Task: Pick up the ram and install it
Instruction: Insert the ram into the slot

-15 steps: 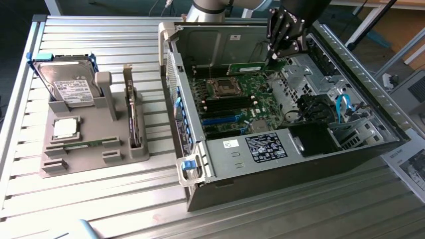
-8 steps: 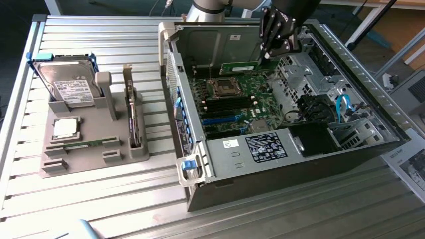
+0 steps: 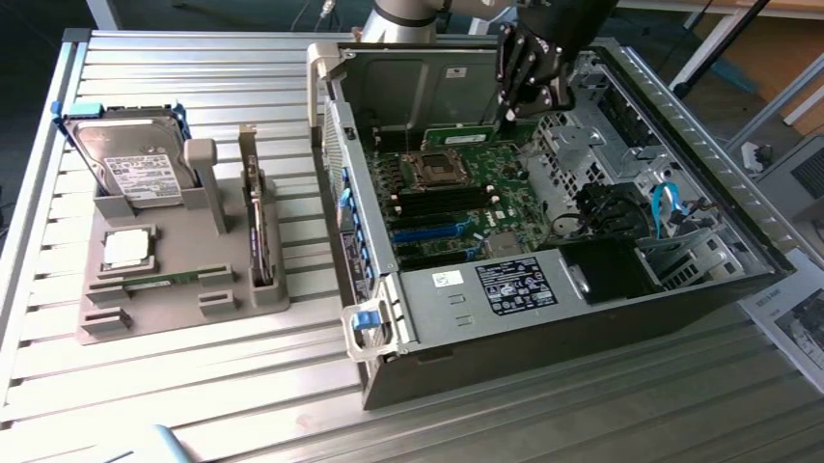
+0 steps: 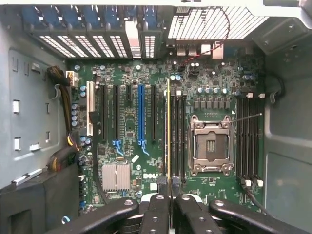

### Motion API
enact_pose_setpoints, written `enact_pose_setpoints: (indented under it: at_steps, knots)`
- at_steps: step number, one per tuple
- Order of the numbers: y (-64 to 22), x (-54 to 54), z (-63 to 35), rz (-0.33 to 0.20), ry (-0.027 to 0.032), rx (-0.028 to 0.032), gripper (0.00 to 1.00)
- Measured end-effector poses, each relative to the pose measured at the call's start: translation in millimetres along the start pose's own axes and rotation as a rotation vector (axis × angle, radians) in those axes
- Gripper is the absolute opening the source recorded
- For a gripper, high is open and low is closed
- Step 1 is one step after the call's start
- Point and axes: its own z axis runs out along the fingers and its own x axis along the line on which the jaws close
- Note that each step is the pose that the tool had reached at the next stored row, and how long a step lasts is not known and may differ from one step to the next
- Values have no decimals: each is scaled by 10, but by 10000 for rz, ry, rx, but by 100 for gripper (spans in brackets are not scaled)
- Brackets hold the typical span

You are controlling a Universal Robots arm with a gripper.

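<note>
The ram (image 3: pixel 458 128) is a thin green stick held level inside the open computer case (image 3: pixel 670 106), above the motherboard (image 3: pixel 451 193). My gripper (image 3: pixel 518 108) is shut on it partway along its length. In the wrist view the ram (image 4: pixel 168 131) appears edge-on as a narrow line running through my gripper (image 4: pixel 168 207). It lines up over the black memory slots (image 4: pixel 178 136) beside the empty processor socket (image 4: pixel 210 146). I cannot tell whether its edge touches a slot.
More black slots (image 4: pixel 248 141) lie on the socket's other side. On the exterior view's left, a grey holder (image 3: pixel 116 323) carries a hard drive (image 3: pixel 129 164), a silver processor chip (image 3: pixel 126 248), an upright card (image 3: pixel 261 231) and another green stick (image 3: pixel 161 281). Cables (image 3: pixel 663 207) lie in the case.
</note>
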Motion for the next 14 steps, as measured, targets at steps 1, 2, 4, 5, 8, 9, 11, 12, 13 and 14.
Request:
enact_pose_setpoints:
  at_steps: [1,2,4,5,8,9,11,12,13,14]
  knots:
    - [-1,-1,60,1,0,0,12]
    - [-1,-1,84,0,-1,0,12]
    - [-2,-1,133,0,1,0,12]
    - [-2,-1,149,0,0,0,12]
    - [-3,-3,223,0,-1,1,12]
    - [-3,-3,241,0,0,1,12]
    - [-4,-4,295,0,-1,1,12]
    - [-3,-4,310,0,-1,1,12]
    - [-2,-3,346,0,1,0,12]
    - [-2,-2,375,-1,0,-1,12]
